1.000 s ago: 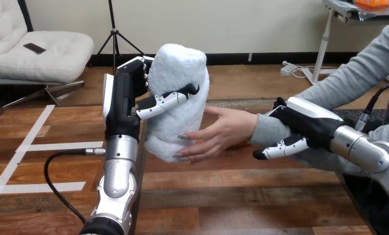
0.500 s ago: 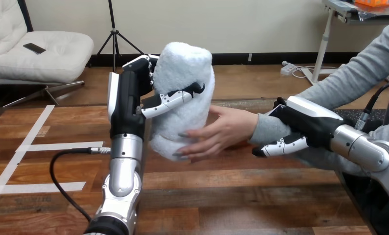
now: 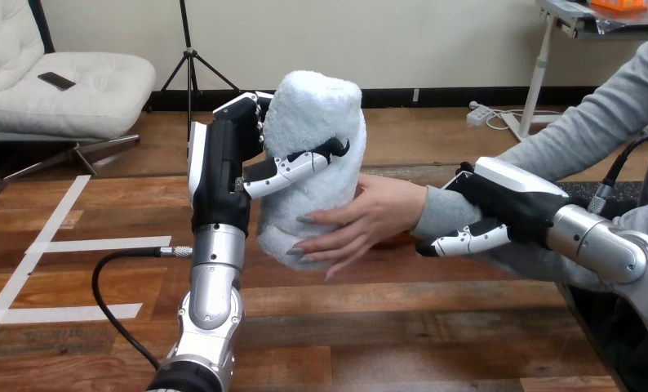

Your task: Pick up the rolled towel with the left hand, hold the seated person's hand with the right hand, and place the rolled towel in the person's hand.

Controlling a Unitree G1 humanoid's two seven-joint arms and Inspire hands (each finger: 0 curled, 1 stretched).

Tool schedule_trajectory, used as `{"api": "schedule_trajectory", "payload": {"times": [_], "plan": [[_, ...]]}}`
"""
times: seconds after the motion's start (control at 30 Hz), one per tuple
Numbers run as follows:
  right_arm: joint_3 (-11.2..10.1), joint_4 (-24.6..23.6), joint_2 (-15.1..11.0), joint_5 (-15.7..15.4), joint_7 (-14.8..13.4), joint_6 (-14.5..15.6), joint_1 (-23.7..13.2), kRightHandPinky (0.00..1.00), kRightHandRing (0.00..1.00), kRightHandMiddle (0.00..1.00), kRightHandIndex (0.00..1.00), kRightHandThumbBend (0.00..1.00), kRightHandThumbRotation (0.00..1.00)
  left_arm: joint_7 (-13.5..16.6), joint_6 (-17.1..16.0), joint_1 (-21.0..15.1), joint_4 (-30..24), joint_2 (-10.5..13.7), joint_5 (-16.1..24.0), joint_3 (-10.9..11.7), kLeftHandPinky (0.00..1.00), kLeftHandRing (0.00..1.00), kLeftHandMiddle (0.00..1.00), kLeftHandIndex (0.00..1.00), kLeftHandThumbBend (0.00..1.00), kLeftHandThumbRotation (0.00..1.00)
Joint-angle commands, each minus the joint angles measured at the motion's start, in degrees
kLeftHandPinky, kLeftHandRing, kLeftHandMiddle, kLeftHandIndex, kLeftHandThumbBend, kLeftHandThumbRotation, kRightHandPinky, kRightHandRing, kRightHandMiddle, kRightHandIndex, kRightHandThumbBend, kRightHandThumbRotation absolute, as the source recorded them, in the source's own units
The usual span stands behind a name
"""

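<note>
Gripping rolled towel (image 3: pixel 321 139) upright, left hand (image 3: pixel 223 175) curls fingers round it, above person's hand (image 3: pixel 361 216); right hand (image 3: pixel 508 208) clasps wrist (image 3: pixel 437 214) behind that hand. Risk: early release (person's fingers not yet closed) drops towel.

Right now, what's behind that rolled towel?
Behind the rolled towel, the left hand shows fingers at its upper left edge; the thumb crosses its front. The fingers' ends are hidden by the towel.

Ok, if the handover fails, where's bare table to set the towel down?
Bare table lies along the near edge, between left forearm and right forearm. Crowded above: left hand, rolled towel, person's hand, right hand round the wrist.
</note>
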Motion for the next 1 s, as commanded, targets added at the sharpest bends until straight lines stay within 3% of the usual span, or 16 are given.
{"api": "schedule_trajectory", "payload": {"times": [0.0,0.97], "plan": [[-0.99,-2.83,2.80,1.02,0.14,-0.94,-4.17,0.27,0.31,0.36,0.39,0.68,0.48,0.20,-1.66,-6.68,-0.55,-0.32,-0.66,0.09,0.33,0.37,0.40,0.41,0.61,0.00],[-0.81,-3.45,3.31,0.80,-0.02,-1.56,-4.75,0.27,0.30,0.36,0.38,0.66,0.45,-0.94,-1.91,-7.02,-0.40,-2.36,-2.60,0.46,0.33,0.37,0.40,0.41,0.62,0.00]]}}
